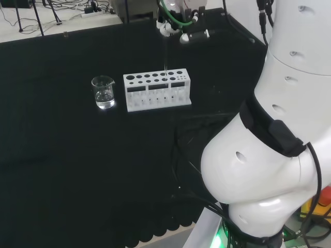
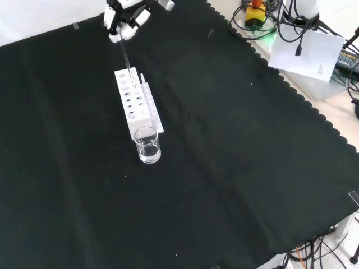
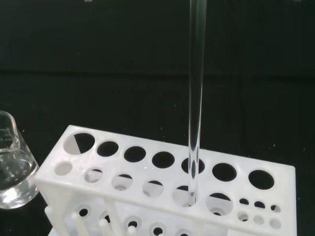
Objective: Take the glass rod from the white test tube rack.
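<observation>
Surface (image 2: pixel 235 168): black cloth, scalloped edge toward the arm's base in front view; arm (image 1: pixel 269 155): big white links take up the right side of head view.

White test tube rack (image 1: pixel 157 92): mid-surface in head view, long side facing the camera, two rows of round holes on top; in front view it runs lengthwise away from the camera.

Glass beaker (image 1: pixel 103 92): just beside the rack's left end in head view; at the rack's near end in front view, close to touching; clear liquid in the bottom; also seen beside the rack's end in wrist view.

Hand (image 2: pixel 124 21): black and white, at the top of front view, above the rack's far end; fingers (image 2: pixel 120 35) curled together round the top of the glass rod (image 3: pixel 196 103); exact contact hard to make out.

Glass rod: clear, near upright; hangs straight down from the hand; in wrist view the lower end sits at a hole in the rack's top plate, tip seen through the hole and just below the plate; cannot tell whether the tip touches anything lower; in head view it's a faint thin line rising from the rack's right part.
</observation>
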Robot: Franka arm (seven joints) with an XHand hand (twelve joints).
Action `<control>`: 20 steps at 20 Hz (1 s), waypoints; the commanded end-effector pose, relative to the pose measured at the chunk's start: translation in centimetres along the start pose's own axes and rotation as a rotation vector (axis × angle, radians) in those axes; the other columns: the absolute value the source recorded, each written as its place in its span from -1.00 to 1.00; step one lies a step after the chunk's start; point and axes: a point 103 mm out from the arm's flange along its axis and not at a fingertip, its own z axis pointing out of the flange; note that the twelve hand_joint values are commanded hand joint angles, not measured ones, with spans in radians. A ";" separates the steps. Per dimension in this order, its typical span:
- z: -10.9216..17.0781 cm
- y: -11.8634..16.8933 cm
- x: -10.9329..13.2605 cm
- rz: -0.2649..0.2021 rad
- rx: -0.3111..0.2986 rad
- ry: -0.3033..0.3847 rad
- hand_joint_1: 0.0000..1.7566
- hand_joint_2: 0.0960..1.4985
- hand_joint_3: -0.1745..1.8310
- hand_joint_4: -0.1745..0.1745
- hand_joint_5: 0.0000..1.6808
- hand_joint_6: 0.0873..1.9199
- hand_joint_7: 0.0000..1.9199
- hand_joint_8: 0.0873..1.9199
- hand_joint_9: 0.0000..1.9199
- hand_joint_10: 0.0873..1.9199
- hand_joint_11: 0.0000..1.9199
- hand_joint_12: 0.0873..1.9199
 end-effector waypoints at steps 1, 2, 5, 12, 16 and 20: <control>-4.5 -2.7 1.2 -0.007 -0.012 -0.007 0.58 0.47 -0.83 -1.00 0.05 -0.27 -0.11 0.26 0.09 0.26 0.63 -0.39; -5.0 -2.9 1.5 -0.011 -0.023 -0.010 0.58 0.47 -0.83 -1.00 0.05 -0.27 -0.11 0.26 0.09 0.26 0.63 -0.39; -6.8 -3.4 2.3 -0.023 -0.069 -0.011 0.58 0.47 -0.83 -1.00 0.05 -0.27 -0.11 0.27 0.09 0.26 0.63 -0.39; -9.1 -3.2 4.4 -0.059 -0.119 -0.022 0.58 0.47 -0.83 -1.00 0.05 -0.27 -0.11 0.27 0.08 0.27 0.64 -0.39; -9.1 -3.3 4.5 -0.071 -0.121 -0.039 0.58 0.47 -0.83 -1.00 0.05 -0.27 -0.12 0.27 0.08 0.27 0.64 -0.39; -9.4 -3.4 4.6 -0.076 -0.117 -0.053 0.58 0.47 -0.83 -1.00 0.05 -0.27 -0.12 0.28 0.08 0.27 0.64 -0.39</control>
